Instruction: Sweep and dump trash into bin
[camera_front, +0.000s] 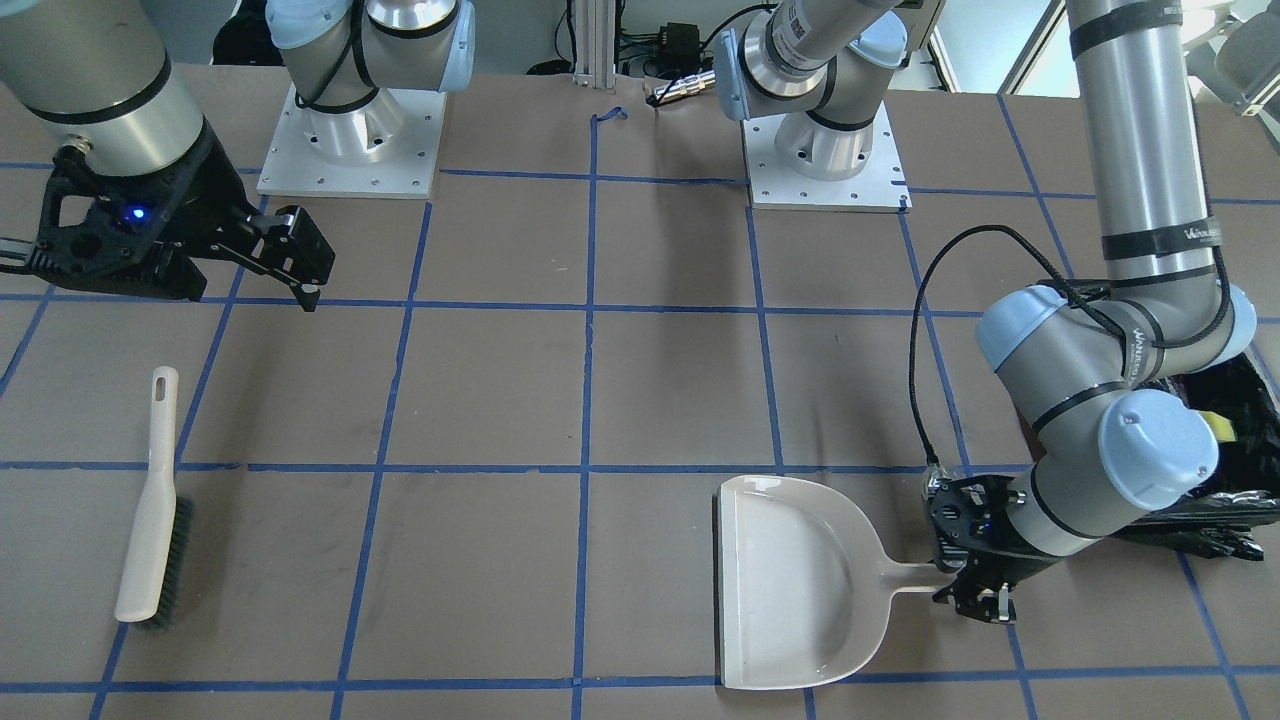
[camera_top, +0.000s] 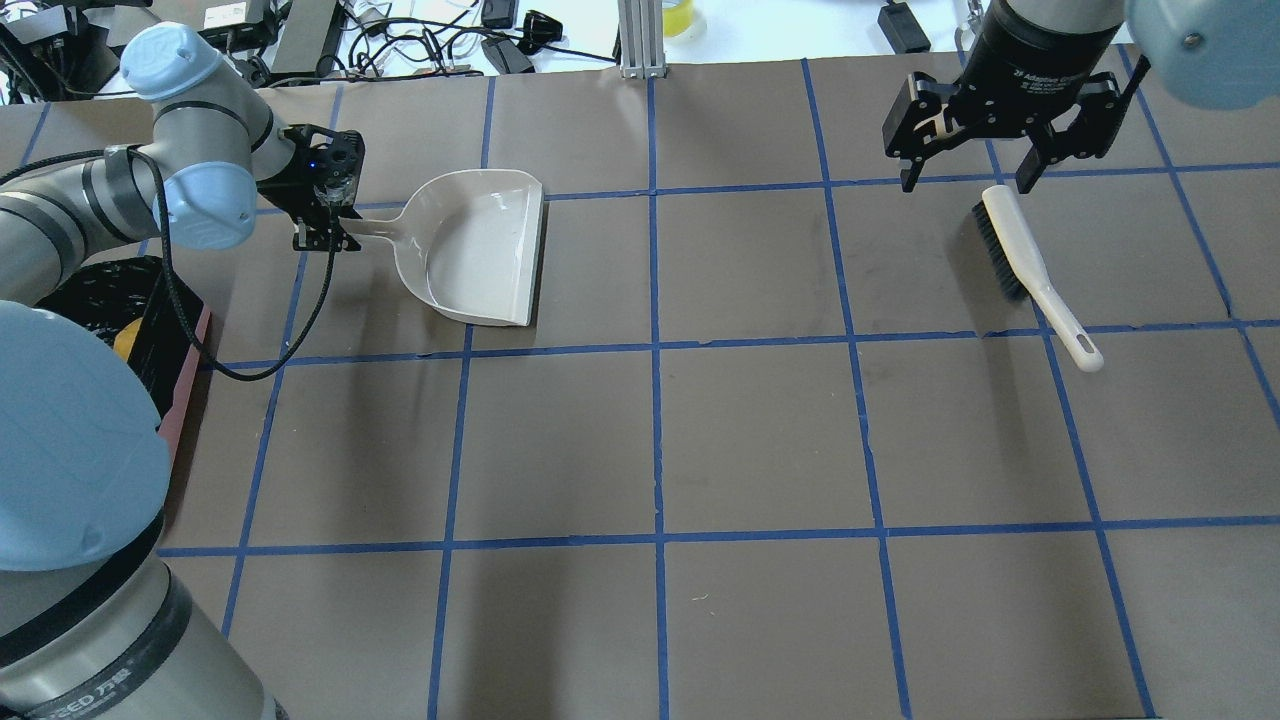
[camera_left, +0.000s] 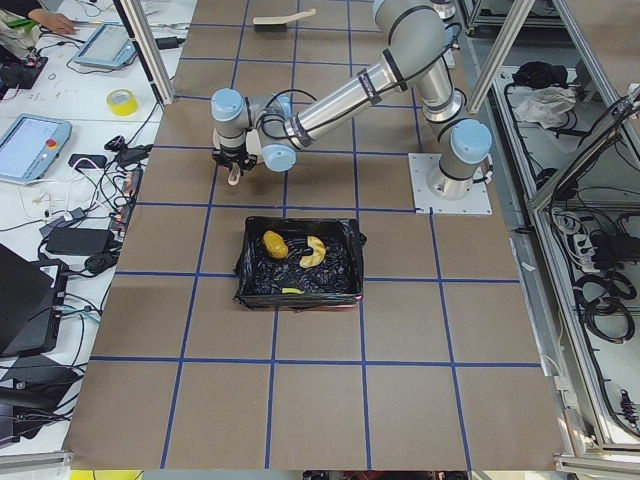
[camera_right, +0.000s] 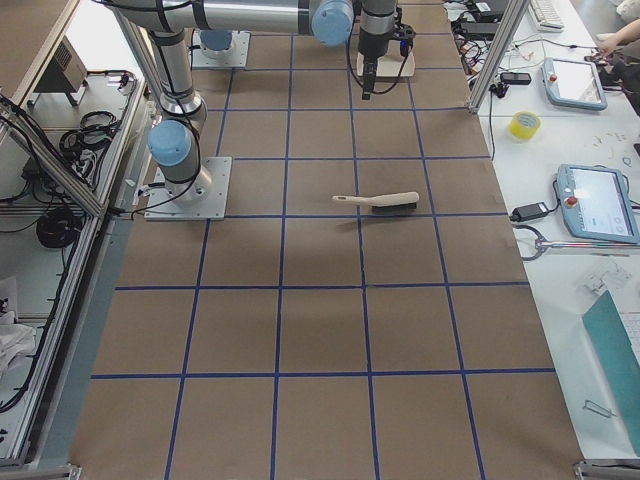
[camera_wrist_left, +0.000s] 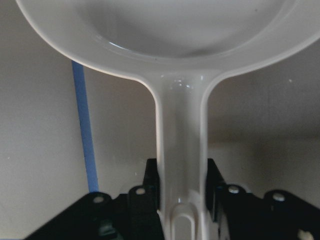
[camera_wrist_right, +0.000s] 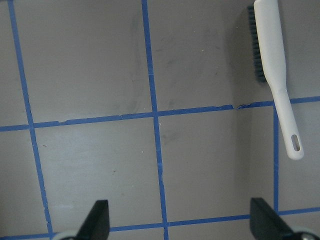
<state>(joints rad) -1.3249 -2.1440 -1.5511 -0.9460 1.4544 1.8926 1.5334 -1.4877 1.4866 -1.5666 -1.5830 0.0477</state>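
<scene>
The bin (camera_left: 345, 262), a pink tub lined with a black bag, stands at the table's left end; its pink wall (camera_top: 186, 380) shows overhead. In it lie the orange lump (camera_left: 274, 242), the pale peel (camera_left: 315, 250) and the sponge (camera_front: 1220, 426). My left gripper (camera_top: 330, 236) (camera_front: 968, 592) is shut on the handle of the white dustpan (camera_top: 480, 250) (camera_wrist_left: 180, 30), which lies flat and empty on the table. My right gripper (camera_top: 970, 185) (camera_wrist_right: 180, 220) is open and empty, held above the table just beyond the head of the white brush (camera_top: 1020, 255) (camera_wrist_right: 272, 60).
The brush (camera_front: 150, 520) lies loose on the brown paper at the right side. Both arm bases (camera_front: 350, 150) stand at the table's near edge. A black cable (camera_top: 270, 340) loops from the left wrist over the table beside the bin.
</scene>
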